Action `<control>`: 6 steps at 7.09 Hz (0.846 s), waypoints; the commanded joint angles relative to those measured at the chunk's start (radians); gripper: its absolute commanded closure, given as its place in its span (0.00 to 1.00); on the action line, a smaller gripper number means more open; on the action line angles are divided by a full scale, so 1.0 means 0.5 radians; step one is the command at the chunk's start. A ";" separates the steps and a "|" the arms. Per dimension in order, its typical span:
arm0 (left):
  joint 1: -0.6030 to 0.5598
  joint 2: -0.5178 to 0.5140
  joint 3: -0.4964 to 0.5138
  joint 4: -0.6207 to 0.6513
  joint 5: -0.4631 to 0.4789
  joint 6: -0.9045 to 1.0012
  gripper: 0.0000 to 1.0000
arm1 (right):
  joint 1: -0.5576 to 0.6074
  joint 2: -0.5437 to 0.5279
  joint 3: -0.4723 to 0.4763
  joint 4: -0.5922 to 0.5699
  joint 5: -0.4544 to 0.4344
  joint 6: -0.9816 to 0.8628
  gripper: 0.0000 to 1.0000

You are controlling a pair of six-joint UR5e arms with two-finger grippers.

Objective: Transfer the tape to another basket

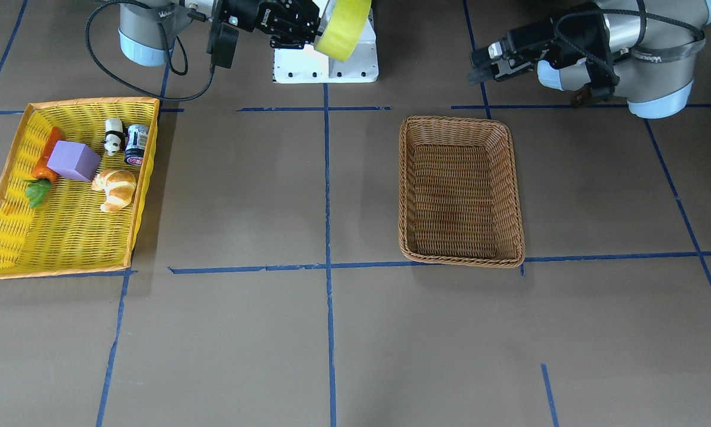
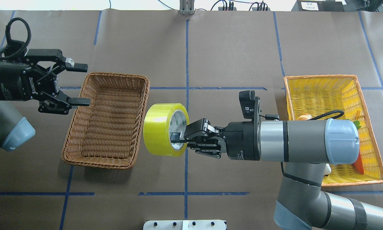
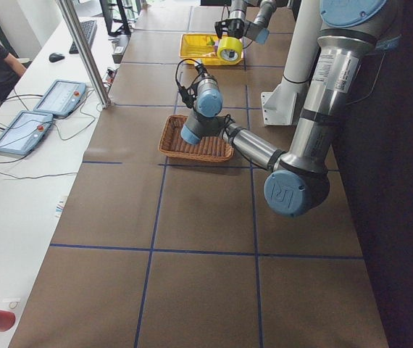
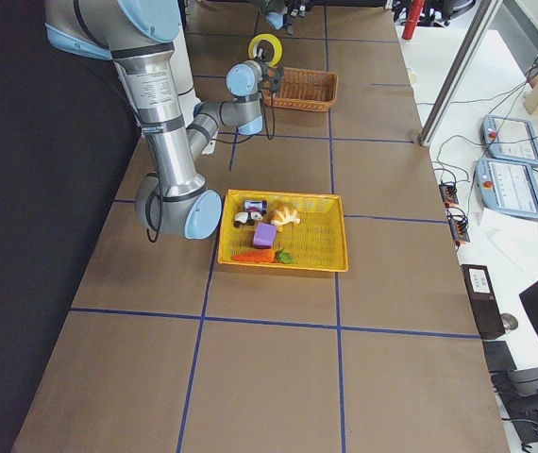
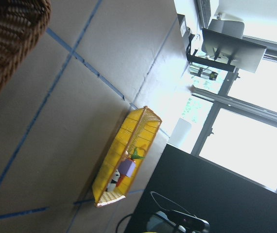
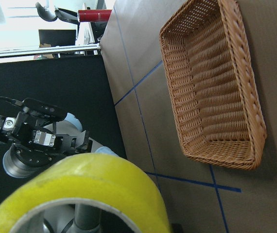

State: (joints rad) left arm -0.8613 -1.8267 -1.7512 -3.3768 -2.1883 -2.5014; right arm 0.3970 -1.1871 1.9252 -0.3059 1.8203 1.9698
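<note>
The tape [image 2: 161,129] is a wide yellow roll with a white core. My right gripper [image 2: 178,138] is shut on its wall, one finger inside the core, and holds it on edge in the air. It hangs just beside the brown wicker basket [image 2: 118,75], on the side towards the yellow tray. The tape also shows in the front view [image 1: 343,26] and in the right wrist view [image 6: 90,194]. The basket [image 1: 459,120] holds nothing. My left gripper [image 2: 82,84] is open and empty, over the basket's far-left rim.
A yellow woven tray [image 2: 319,77] with an orange rim stands on my right. In it lie a purple block [image 1: 73,160], a croissant [image 1: 116,188], a panda figure [image 1: 114,135], a can [image 1: 136,143] and a carrot [image 1: 47,160]. The white robot base [image 1: 325,65] is at the near edge.
</note>
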 commanded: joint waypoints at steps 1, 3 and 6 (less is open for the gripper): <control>0.148 -0.007 -0.105 -0.106 0.188 -0.068 0.00 | -0.073 0.018 0.003 0.124 0.001 0.027 0.98; 0.210 -0.132 -0.112 -0.113 0.189 -0.047 0.00 | -0.143 0.018 0.006 0.127 0.007 0.018 0.98; 0.378 -0.154 -0.121 -0.103 0.269 -0.041 0.00 | -0.199 0.033 0.009 0.130 -0.005 0.015 0.98</control>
State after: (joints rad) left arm -0.7016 -1.8987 -1.8096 -3.4314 -2.0622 -2.5227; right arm 0.3025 -1.1724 1.9288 -0.2421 1.8199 1.9776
